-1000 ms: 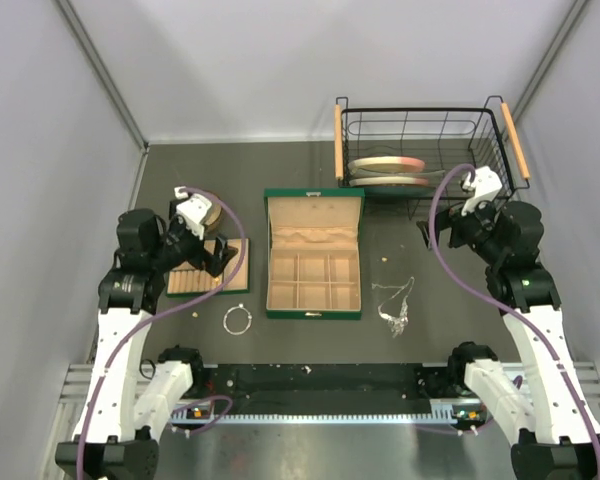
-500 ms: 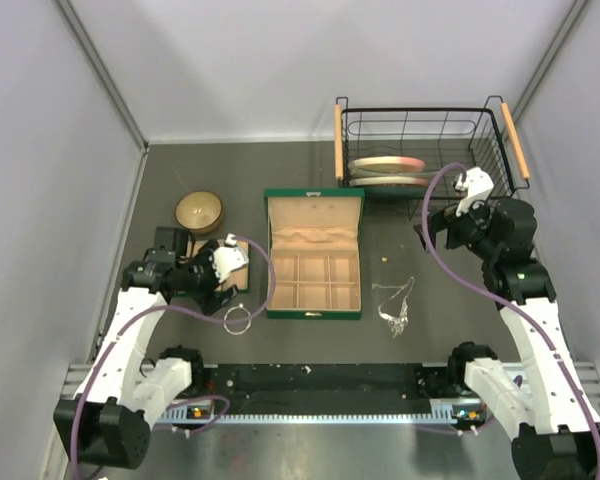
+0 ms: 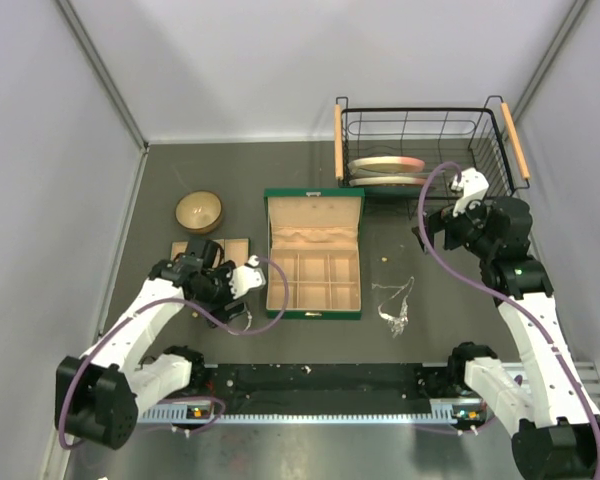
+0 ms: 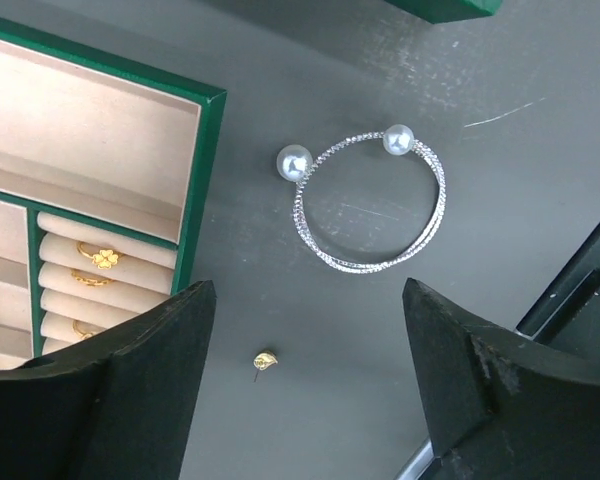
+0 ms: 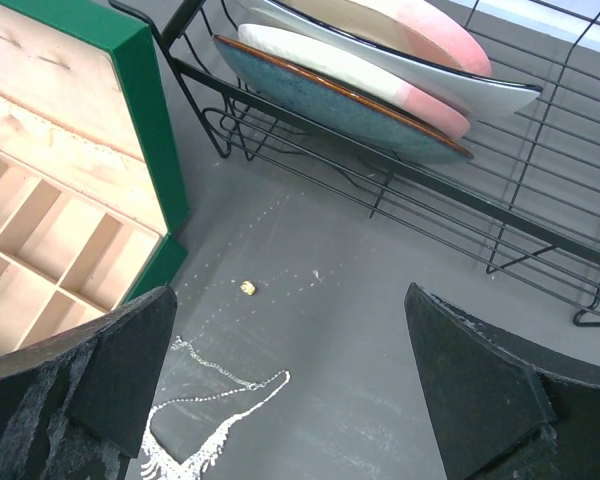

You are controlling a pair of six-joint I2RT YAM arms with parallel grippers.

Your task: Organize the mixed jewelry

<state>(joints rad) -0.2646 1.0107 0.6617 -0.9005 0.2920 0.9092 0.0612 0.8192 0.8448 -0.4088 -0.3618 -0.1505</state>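
The mixed jewelry lies loose on the dark table. In the left wrist view a thin silver bracelet hoop (image 4: 325, 255) with two pearls lies beside a tiny gold earring (image 4: 265, 361). My left gripper (image 4: 308, 292) (image 3: 230, 298) hovers over them, open, nothing between its fingers. A fine silver chain necklace (image 5: 210, 440) (image 3: 393, 305) and a small gold bit (image 5: 248, 287) lie right of the green box (image 3: 313, 312). My right gripper (image 5: 288, 298) (image 3: 430, 228) hangs open above that patch, empty.
A small green ring tray (image 4: 202, 170) holding gold rings (image 4: 103, 258) sits left of the bracelet. A round wooden bowl (image 3: 200, 210) stands at the back left. A black wire basket (image 3: 420, 125) with plates (image 5: 380, 60) fills the back right.
My left arm swung from over the ring tray toward the near edge and now hangs above the bracelet, its jaws a little narrower. The right arm barely moved.
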